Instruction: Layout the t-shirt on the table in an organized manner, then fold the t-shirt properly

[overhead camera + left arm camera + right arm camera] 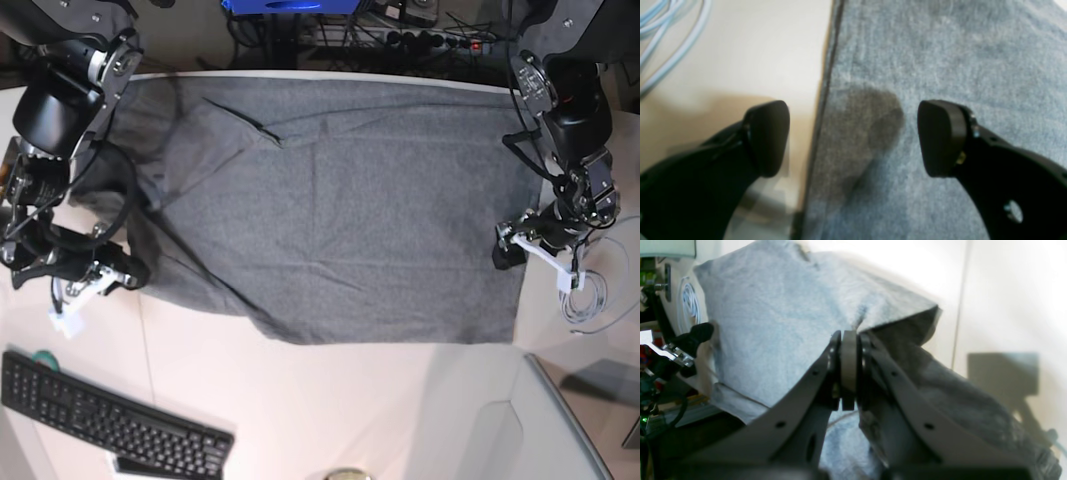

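The heather-grey t-shirt (330, 210) lies spread wide over the white table (330, 400). In the base view my right gripper (135, 272) sits at the shirt's left edge. The right wrist view shows my right gripper (848, 340) shut, with a tented pucker of the t-shirt (773, 313) pinched at its tips and a lifted flap beside it. At the shirt's right edge is my left gripper (503, 247). Close up, the left gripper (853, 138) stands open low over the t-shirt (940, 50), one finger over fabric, the other over bare table (756, 50), straddling the hem.
A black keyboard (110, 425) lies at the front left. Pale blue cables (666, 33) run beside the shirt's right edge and show as a coil (585, 295) in the base view. Dark equipment and wires (400, 25) line the far edge.
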`<state>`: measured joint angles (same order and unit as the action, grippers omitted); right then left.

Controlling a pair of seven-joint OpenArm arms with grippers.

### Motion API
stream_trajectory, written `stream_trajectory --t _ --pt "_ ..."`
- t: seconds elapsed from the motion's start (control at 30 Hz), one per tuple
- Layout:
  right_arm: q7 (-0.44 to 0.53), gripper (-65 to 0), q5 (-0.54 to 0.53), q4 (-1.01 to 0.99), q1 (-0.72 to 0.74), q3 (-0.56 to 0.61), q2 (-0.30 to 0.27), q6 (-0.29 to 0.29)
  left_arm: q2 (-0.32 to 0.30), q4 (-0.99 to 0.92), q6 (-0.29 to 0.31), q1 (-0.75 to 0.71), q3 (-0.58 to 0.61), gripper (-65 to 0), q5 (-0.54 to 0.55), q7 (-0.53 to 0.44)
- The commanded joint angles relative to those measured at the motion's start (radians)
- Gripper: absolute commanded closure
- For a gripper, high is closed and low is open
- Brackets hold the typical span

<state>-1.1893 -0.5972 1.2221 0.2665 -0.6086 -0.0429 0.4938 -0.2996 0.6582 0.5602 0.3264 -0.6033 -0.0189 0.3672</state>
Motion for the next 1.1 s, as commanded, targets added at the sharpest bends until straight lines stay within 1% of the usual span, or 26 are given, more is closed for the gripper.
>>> stream_trajectory --t 0.0,0.07,0.1,0.13,0.2,0.3,0.33,0.37,0.43,0.5,0.57,0.73,0.9,0.97,1.07 --pt "0.013 0.0 -0.022 0.014 0.018 -0.003 -0.007 0.001 -0.014 0.012 0.002 0.006 0.018 -57.8 0.006 -0.001" --pt "0.015 0.0 -0.022 0.012 0.018 -0.003 -0.008 0.001 -0.011 0.012 0.002 -0.003 0.085 -57.3 0.017 -0.001" --pt "0.016 0.0 -0.022 0.012 0.018 -0.003 -0.008 0.001 -0.01 0.015 0.002 -0.01 0.104 -55.5 0.018 -0.001" --pt "0.016 0.0 -0.022 0.012 0.017 -0.001 -0.01 0.001 -0.008 0.018 0.002 -0.014 0.108 -51.5 0.018 -0.001" --pt "0.015 0.0 -0.022 0.014 0.017 0.0 -0.01 0.001 -0.006 0.018 0.002 -0.016 0.107 -38.0 0.018 -0.001" --pt "0.015 0.0 -0.022 0.014 0.015 -0.003 -0.01 0.001 -0.006 0.019 0.002 -0.013 0.107 -11.4 0.018 -0.001" --pt "0.015 0.0 -0.022 0.012 0.015 -0.003 -0.01 0.001 -0.006 0.019 0.002 -0.011 0.107 -3.8 0.018 -0.001" --pt "0.016 0.0 -0.022 0.011 0.015 -0.001 -0.012 0.001 -0.006 0.022 0.002 -0.01 0.107 0.0 0.018 -0.001" --pt "0.016 0.0 -0.02 0.011 0.015 0.002 -0.012 0.001 -0.006 0.051 0.002 -0.014 0.107 0.0 0.018 0.003" --pt "0.016 0.0 -0.02 0.011 0.015 0.003 -0.012 0.001 -0.003 0.128 0.002 -0.028 0.107 0.0 0.018 0.006" --pt "0.016 0.0 -0.019 0.009 0.015 0.003 -0.012 0.001 0.018 0.231 0.002 -0.066 0.112 0.0 0.014 0.031" --pt "0.018 0.0 -0.016 0.009 0.015 0.003 -0.012 0.001 0.058 0.542 0.002 -0.157 0.11 0.0 0.009 0.23" --pt "0.018 0.0 -0.016 0.009 0.015 0.003 -0.012 0.001 0.078 0.753 0.002 -0.25 0.113 0.0 0.009 0.424" --pt "0.018 0.0 -0.016 0.009 0.015 0.003 -0.012 0.001 0.092 0.82 0.002 -0.287 0.108 0.0 0.009 0.479" --pt "0.018 0.0 -0.016 0.009 0.015 0.003 -0.012 0.001 0.092 0.88 0.002 -0.342 0.116 0.0 0.007 0.533"
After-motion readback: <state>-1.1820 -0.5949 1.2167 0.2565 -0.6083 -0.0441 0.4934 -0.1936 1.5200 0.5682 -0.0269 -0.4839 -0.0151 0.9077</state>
